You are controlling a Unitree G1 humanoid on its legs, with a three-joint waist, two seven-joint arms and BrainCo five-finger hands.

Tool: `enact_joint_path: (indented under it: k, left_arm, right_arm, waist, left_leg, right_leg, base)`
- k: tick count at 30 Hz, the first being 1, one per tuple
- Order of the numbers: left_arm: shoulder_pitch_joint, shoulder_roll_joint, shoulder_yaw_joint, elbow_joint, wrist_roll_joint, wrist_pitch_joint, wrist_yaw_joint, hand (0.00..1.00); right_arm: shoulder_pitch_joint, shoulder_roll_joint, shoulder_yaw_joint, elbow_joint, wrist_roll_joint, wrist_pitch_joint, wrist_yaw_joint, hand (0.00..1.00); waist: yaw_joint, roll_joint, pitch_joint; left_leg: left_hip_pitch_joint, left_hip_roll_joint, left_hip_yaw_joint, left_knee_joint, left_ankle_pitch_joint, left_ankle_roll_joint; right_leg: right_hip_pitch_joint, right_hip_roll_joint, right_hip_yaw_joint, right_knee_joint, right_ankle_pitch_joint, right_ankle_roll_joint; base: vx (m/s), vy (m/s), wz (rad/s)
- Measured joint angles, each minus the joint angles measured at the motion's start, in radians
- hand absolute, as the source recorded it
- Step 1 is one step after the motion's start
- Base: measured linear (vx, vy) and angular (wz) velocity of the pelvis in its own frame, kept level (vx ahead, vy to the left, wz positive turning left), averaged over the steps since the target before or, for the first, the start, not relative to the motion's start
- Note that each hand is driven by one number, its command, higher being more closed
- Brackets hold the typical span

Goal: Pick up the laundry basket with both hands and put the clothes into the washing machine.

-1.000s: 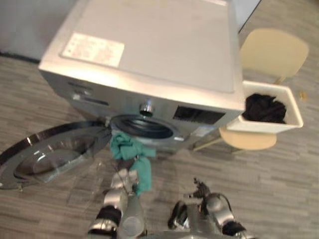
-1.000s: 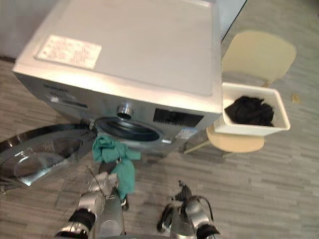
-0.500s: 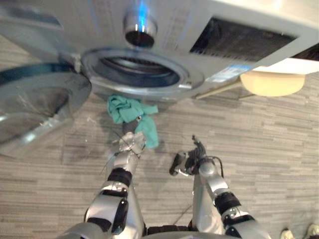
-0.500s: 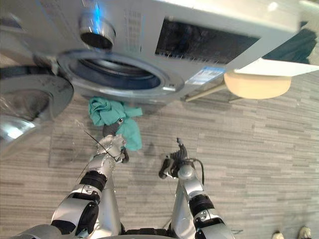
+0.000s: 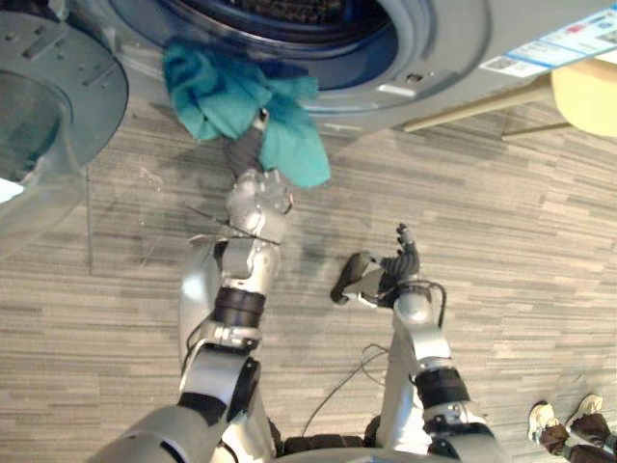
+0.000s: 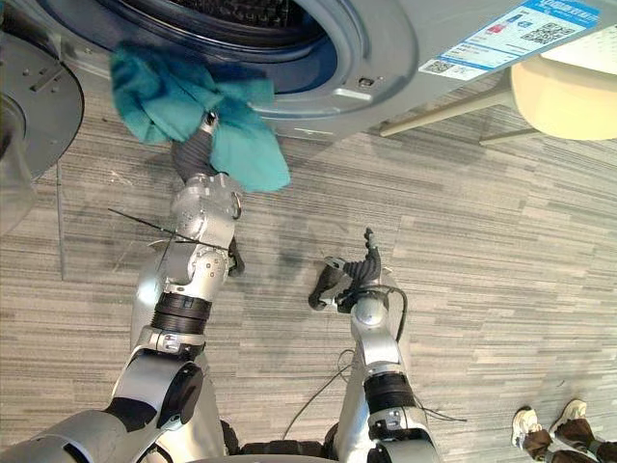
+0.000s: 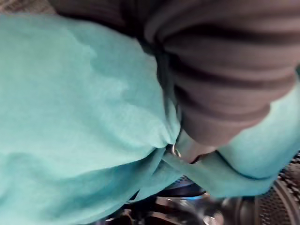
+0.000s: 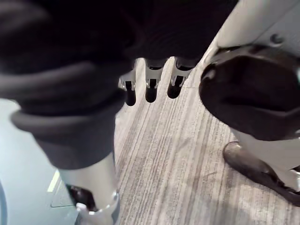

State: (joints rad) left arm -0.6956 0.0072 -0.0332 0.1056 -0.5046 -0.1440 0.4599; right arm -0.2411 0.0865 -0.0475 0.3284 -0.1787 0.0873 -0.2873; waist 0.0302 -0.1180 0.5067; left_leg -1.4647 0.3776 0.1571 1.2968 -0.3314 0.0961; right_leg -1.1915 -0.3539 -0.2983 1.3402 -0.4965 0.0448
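A teal cloth hangs bunched over my left hand, which is held at the lower rim of the washing machine's round opening. Part of the cloth lies against that rim and a lobe droops to the right of the wrist. In the left wrist view the cloth wraps round the dark ribbed cover, with the perforated drum just beyond. My right hand is low over the floor, open and holding nothing; its straight fingers point at the planks.
The machine's round glass door stands swung open on the left. A cream chair seat and its leg are at the right of the machine. A person's shoes are at the lower right, on grey plank flooring.
The camera has tipped down and closer to the machine's front. My left arm has moved lower, with the teal cloth now at the opening's rim. The right hand stays low.
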Motion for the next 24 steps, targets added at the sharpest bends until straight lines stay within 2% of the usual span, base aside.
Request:
enact_joint_path:
  k: [5,7,8,13,15,17,18,24]
  left_arm:
    - [0.11,-0.008,-0.054,-0.228,0.046,-0.04,0.003,1.0]
    - [0.123,-0.023,-0.055,-0.242,0.045,-0.056,0.003,1.0]
    - [0.057,-0.064,-0.101,-0.221,0.008,-0.062,0.004,1.0]
    - [-0.016,-0.063,-0.115,-0.177,0.007,-0.065,0.003,1.0]
    - [-0.122,-0.038,-0.11,-0.072,0.001,-0.064,0.005,1.0]
    - [-0.304,0.058,-0.111,0.049,-0.002,-0.048,0.003,1.0]
    - [-0.471,0.162,-0.119,0.078,0.002,-0.024,0.0,1.0]
    - [-0.521,0.152,-0.153,0.151,0.008,-0.016,0.002,1.0]
  right_arm:
    - [0.034,-0.008,-0.03,-0.003,-0.02,-0.004,0.006,0.0]
    - [0.035,-0.013,-0.034,-0.003,-0.02,-0.004,0.006,0.0]
    - [0.043,-0.017,-0.033,-0.003,-0.019,-0.005,0.012,0.0]
    - [0.043,-0.018,-0.034,-0.009,-0.018,-0.006,0.027,0.0]
    - [0.046,-0.017,-0.033,-0.041,-0.016,-0.001,0.03,0.0]
    - [0.047,-0.018,-0.033,-0.12,-0.011,-0.016,0.029,0.0]
    - [0.049,-0.016,-0.043,-0.145,-0.007,-0.038,0.029,0.0]
    - [0.053,-0.015,-0.057,-0.15,-0.004,-0.041,0.029,0.0]
  waist:
    - [0.016,0.003,-0.001]
    - [0.026,0.003,-0.001]
    - [0.039,0.003,-0.001]
    - [0.039,0.004,-0.002]
    - [0.039,0.003,-0.002]
    - [0.028,0.001,-0.003]
    - [-0.021,0.001,-0.004]
    - [-0.027,0.0,-0.004]
  left_leg:
    - [0.0,-0.011,-0.007,-0.013,0.007,-0.01]
    - [0.001,-0.013,-0.007,-0.023,0.012,-0.014]
    - [0.004,-0.012,-0.015,-0.034,0.023,-0.022]
    - [0.004,-0.009,-0.016,-0.035,0.024,-0.021]
    - [-0.007,0.001,-0.017,-0.033,0.024,-0.021]
    - [-0.049,0.029,-0.021,-0.038,0.03,-0.012]
    - [-0.122,0.051,-0.021,-0.037,0.044,0.012]
    - [-0.128,0.064,-0.022,-0.046,0.044,0.011]
  right_leg:
    - [0.002,-0.002,-0.007,-0.004,-0.01,0.001]
    - [0.002,-0.001,-0.012,-0.008,-0.01,0.0]
    - [0.007,0.003,-0.021,-0.012,-0.014,-0.005]
    - [0.006,0.007,-0.022,-0.016,-0.013,-0.005]
    - [-0.003,0.024,-0.028,-0.025,-0.008,-0.007]
    - [-0.04,0.054,-0.03,-0.052,0.02,-0.015]
    - [-0.106,0.074,-0.032,-0.082,0.051,-0.014]
    - [-0.109,0.077,-0.049,-0.096,0.052,-0.016]
  base:
    - [0.04,-0.048,0.04]
    - [0.03,-0.069,0.06]
    - [0.02,-0.08,0.04]
    - [0.0,-0.012,-0.01]
    - [0.0,-0.01,-0.2]
    - [-0.01,0.037,-0.7]
    - [0.03,0.068,-0.76]
    - [0.04,-0.016,-0.14]
